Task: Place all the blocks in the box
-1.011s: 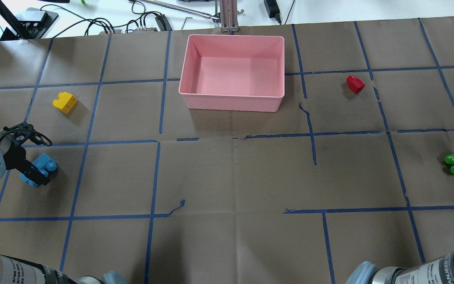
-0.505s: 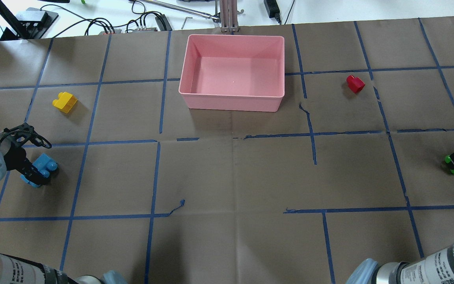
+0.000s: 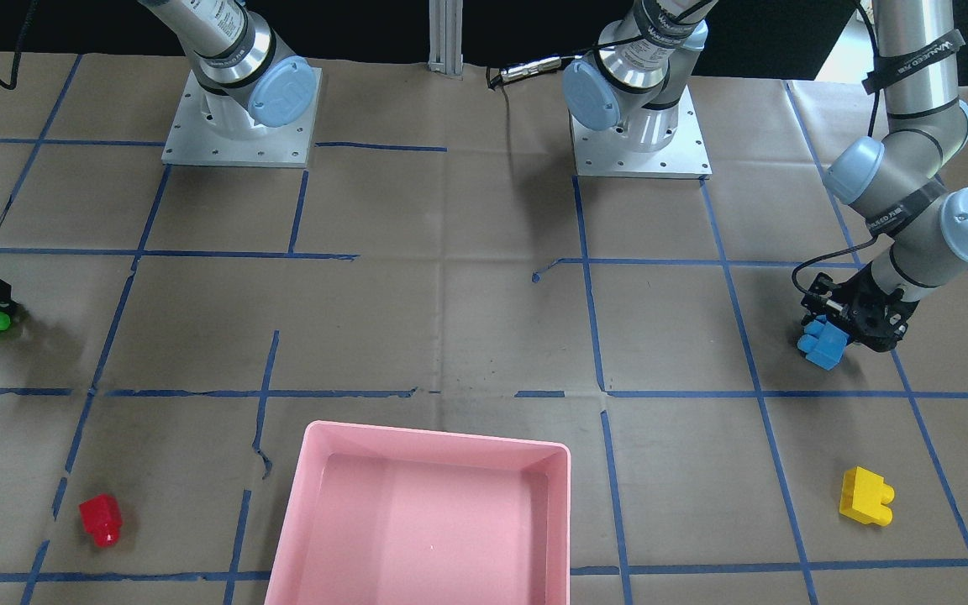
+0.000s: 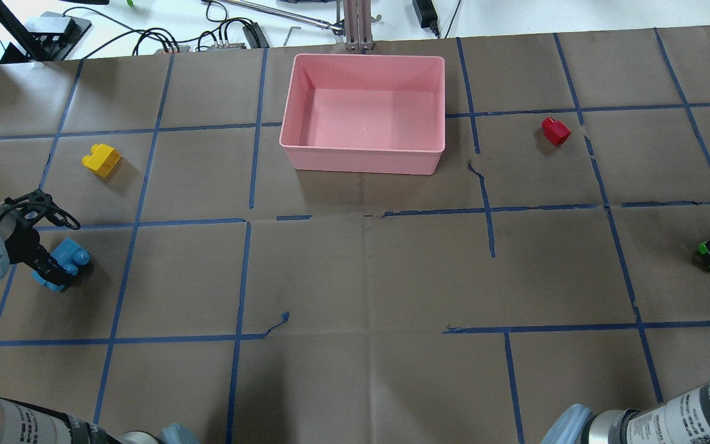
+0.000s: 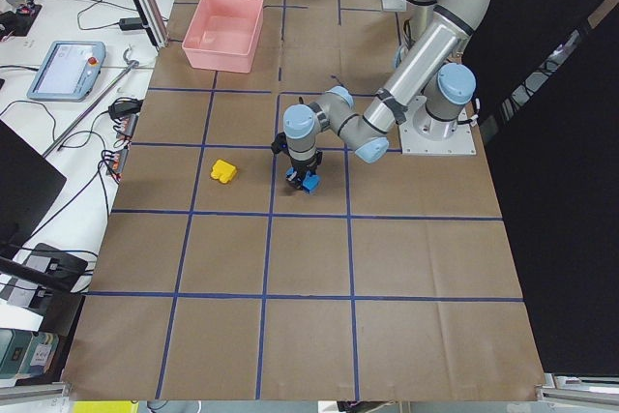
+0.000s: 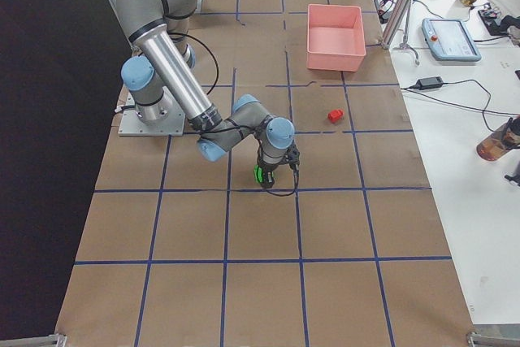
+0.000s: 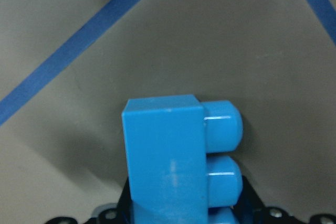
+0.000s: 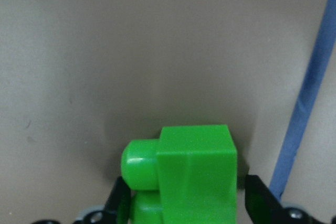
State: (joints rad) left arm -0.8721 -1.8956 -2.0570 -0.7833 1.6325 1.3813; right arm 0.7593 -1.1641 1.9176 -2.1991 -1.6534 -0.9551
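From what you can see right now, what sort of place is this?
Probably a robotics lab: two robot arms bolted to a table with a blue tape grid, plus a teach pendant and cables.

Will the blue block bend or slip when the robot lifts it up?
Probably no bending: the blue block looks like hard molded plastic with crisp edges. Its faces look smooth and shiny, so it might slip a little in the left tool. It likely won't roll, because it has flat sides.
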